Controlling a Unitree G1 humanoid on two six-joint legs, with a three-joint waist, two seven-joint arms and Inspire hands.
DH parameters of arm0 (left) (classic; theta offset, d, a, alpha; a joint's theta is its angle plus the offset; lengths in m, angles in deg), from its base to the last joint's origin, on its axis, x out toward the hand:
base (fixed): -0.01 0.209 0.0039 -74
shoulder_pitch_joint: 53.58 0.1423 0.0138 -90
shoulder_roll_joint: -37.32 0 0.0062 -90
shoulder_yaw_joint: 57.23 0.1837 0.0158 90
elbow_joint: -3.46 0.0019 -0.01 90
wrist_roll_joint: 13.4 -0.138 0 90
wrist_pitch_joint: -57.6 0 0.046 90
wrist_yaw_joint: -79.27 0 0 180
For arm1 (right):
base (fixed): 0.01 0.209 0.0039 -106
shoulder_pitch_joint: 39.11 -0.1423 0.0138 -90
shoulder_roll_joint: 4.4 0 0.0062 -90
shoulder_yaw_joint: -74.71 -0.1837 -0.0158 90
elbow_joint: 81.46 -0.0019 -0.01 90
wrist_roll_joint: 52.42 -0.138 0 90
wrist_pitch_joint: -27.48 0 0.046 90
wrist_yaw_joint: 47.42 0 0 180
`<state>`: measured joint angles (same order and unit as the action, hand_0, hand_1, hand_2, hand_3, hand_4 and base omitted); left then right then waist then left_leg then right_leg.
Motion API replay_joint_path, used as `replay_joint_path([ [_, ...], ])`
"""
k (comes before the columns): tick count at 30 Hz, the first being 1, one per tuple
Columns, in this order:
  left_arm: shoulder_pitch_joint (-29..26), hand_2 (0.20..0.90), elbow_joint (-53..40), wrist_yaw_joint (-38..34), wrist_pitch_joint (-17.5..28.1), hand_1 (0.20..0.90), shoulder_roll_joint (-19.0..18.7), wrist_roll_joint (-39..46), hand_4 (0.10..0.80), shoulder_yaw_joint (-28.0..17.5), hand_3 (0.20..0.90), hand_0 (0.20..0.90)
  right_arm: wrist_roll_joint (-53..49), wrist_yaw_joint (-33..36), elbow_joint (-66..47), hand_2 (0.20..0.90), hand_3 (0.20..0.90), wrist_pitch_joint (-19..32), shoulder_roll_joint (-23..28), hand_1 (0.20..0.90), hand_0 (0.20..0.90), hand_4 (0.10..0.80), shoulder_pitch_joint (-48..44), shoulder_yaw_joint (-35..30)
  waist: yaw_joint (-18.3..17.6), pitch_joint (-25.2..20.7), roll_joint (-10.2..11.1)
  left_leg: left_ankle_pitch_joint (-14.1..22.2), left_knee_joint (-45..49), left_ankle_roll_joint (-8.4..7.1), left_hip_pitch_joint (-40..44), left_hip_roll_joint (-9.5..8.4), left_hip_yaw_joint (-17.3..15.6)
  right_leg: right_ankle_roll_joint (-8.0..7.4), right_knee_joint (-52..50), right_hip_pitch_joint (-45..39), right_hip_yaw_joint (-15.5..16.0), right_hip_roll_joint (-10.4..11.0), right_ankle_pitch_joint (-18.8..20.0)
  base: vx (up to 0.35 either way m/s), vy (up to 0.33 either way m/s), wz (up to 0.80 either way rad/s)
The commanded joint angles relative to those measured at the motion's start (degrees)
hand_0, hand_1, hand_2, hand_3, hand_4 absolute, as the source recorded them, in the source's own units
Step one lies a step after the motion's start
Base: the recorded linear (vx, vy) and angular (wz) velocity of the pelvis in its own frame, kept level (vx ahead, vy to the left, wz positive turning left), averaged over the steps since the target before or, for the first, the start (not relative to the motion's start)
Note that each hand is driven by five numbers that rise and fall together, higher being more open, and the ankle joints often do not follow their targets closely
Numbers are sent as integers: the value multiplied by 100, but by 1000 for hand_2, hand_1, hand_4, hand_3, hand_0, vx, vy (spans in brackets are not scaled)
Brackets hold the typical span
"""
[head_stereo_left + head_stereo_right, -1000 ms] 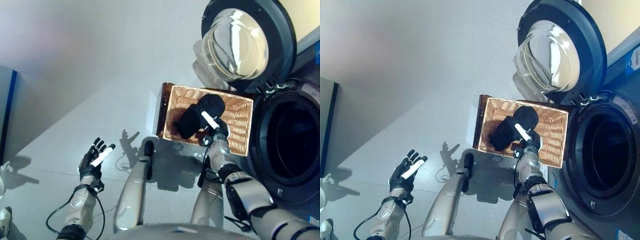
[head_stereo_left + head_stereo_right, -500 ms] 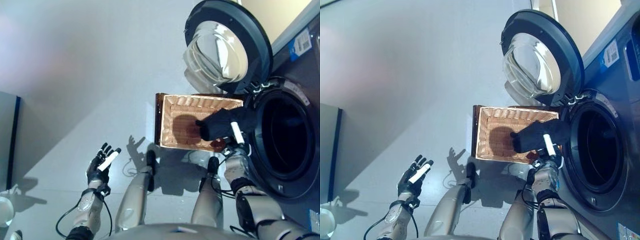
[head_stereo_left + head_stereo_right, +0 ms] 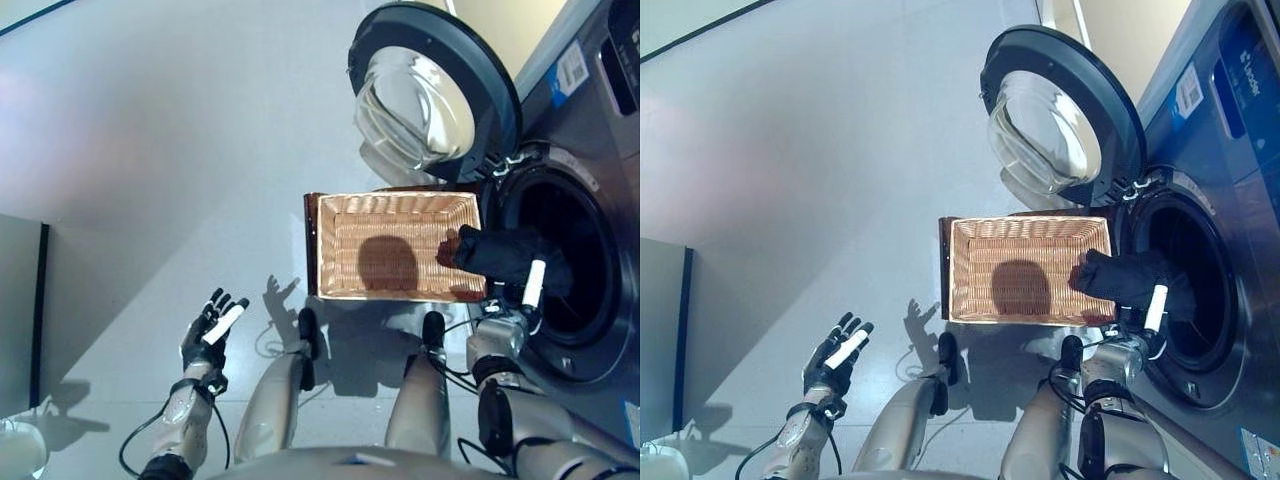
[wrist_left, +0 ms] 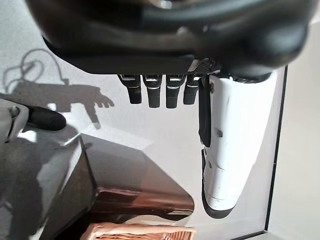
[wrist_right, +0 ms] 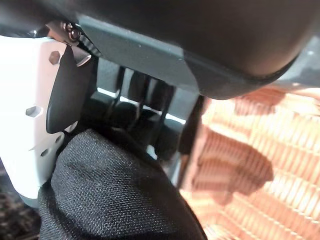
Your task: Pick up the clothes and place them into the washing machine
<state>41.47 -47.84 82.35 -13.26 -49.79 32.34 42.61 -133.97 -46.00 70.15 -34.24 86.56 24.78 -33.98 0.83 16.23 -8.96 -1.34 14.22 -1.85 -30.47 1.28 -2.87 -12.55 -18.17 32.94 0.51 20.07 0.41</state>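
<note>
one dark garment at the drum mouth, right hand clenched on it

one washing machine fills the right of the head views, and its round door stands swung wide open, glass bowl facing out. one wicker basket sits on a dark brown stand right up against the machine's front, just below that open door. the basket shows nothing but bare weave and a dark shadow on its bottom.

the one piece of clothing in sight, a black garment, is bunched up at the machine-side edge of the basket, overlapping the rim of the dark drum opening. the right hand has it: in the right wrist view the fingers curl down onto the black cloth with the white-covered thumb pressed against it, so that hand is clenched round the garment. the basket's weave shows just beside the cloth there.

the left hand is well away from the machine, on the far side of the basket from it, above bare floor. its fingers are only loosely bent, the white-covered thumb is straight, and it holds nothing. a corner of the basket shows in the left wrist view.

one dark-edged grey panel stands at the far left, well apart from the machine.
</note>
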Motion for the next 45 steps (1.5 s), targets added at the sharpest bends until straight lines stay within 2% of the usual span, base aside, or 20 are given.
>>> replay_joint_path([
  [1,236,900,-223,-26,393,900,-259,136,800,-225,900,900,4,-66,-463,200,200,650,538,200,200,300,-238,-104,25,-136,30,127,313,-354,-171,135,263,284,-235,92,-43,-118,247,-64,-9,-1],
  [5,329,900,-304,-28,377,900,-323,164,800,-220,900,900,128,133,-481,200,200,700,682,200,200,300,-379,-115,-2,18,70,536,1350,-354,-565,173,293,363,-1157,406,-173,-147,-150,-49,-9,1],
  [7,343,900,-338,-34,369,900,-336,168,800,-205,900,900,127,192,-528,200,200,734,648,200,200,300,-387,-127,-4,36,86,658,1585,-348,-648,199,311,388,-1387,459,-188,-152,-296,-11,-5,6],
  [8,360,900,-445,-36,348,900,-378,172,800,-185,900,900,130,243,-590,200,200,764,624,200,200,300,-374,-146,-29,150,109,840,2068,-342,-748,228,342,454,-1857,535,-231,-146,-497,0,0,0],
  [12,444,900,-570,-52,322,900,-457,142,800,-225,900,900,233,325,-589,200,200,701,675,200,200,300,-424,-106,-18,204,158,1162,2650,-333,-1022,294,382,522,-2475,829,-288,-121,-801,-16,7,8],
  [20,617,900,-663,-175,291,900,-593,108,800,-249,900,900,380,798,-284,200,200,777,786,200,200,300,-850,-154,68,113,156,1329,2939,-281,-1292,271,305,589,-2744,1211,-447,-196,-890,-5,8,-4],
  [27,690,900,-762,-217,302,900,-733,99,800,-169,900,900,325,1217,165,200,200,871,1289,200,200,300,-1651,-276,154,4,10,1362,2999,-247,-1492,189,251,592,-2869,1470,-550,-187,-938,1,7,-2],
  [28,698,900,-788,-204,308,900,-767,90,800,-148,900,900,366,1256,205,200,200,850,1379,200,200,300,-1741,-242,173,-44,-7,1502,3017,-257,-1457,189,257,568,-2928,1448,-564,-188,-1082,67,0,3],
  [32,754,900,-982,-152,319,900,-855,80,800,-76,900,900,491,1465,395,200,200,841,1786,200,200,300,-2120,-160,220,-112,-84,1441,2952,-242,-1516,159,234,556,-2946,1562,-575,-170,-1052,-12,11,3],
  [33,757,900,-998,-153,316,900,-850,82,800,-70,900,900,501,1479,413,200,200,835,1810,200,200,300,-2143,-153,215,-76,-93,1291,2922,-226,-1570,153,217,577,-2894,1611,-573,-167,-905,-13,23,4],
  [34,790,900,-1062,-151,317,900,-879,89,800,-61,900,900,574,1603,475,200,200,841,2017,200,200,300,-2275,-114,234,-116,-111,1420,2956,-233,-1543,141,232,553,-2981,1609,-616,-180,-1052,0,0,0],
  [36,822,900,-1123,-158,314,900,-909,72,800,-34,900,900,605,1740,523,200,200,860,2185,200,200,300,-2364,-130,229,-115,-137,1434,3007,-225,-1574,133,230,550,-3047,1647,-640,-174,-1067,-11,23,3],
  [37,824,900,-1132,-160,313,900,-911,71,800,-23,900,900,605,1744,530,200,200,855,2200,200,200,300,-2364,-134,227,-81,-143,1297,2991,-210,-1629,127,217,570,-3007,1693,-636,-168,-934,-16,6,8],
  [38,836,900,-1189,-168,288,900,-938,82,800,-46,900,900,655,1848,576,200,200,863,2308,200,200,300,-2366,-165,222,-113,-146,1455,3101,-222,-1631,122,233,558,-3120,1676,-651,-171,-1106,-23,-2,8],
  [40,854,900,-1194,-197,286,900,-930,94,800,-73,900,900,676,1913,609,200,200,844,2367,200,200,300,-2337,-184,201,-104,-151,1490,3196,-214,-1670,122,234,566,-3224,1727,-672,-192,-1159,35,-6,2],
  [42,862,900,-1177,-209,279,900,-928,91,800,-74,900,900,667,1932,617,200,200,852,2364,200,200,300,-2328,-209,184,-66,-162,1381,3233,-197,-1734,116,201,592,-3228,1791,-671,-193,-1040,-51,10,-1],
  [43,869,900,-1165,-229,273,900,-909,106,800,-109,900,900,682,1966,641,200,200,845,2361,200,200,300,-2325,-203,188,-82,-174,1583,3380,-200,-1728,123,219,571,-3363,1806,-709,-210,-1210,0,0,0],
  [45,891,900,-1182,-221,274,900,-902,119,800,-134,900,900,695,2001,625,200,200,868,2370,200,200,300,-2303,-236,180,-67,-194,1681,3563,-188,-1779,119,211,584,-3521,1854,-744,-221,-1303,-9,11,-6],
])
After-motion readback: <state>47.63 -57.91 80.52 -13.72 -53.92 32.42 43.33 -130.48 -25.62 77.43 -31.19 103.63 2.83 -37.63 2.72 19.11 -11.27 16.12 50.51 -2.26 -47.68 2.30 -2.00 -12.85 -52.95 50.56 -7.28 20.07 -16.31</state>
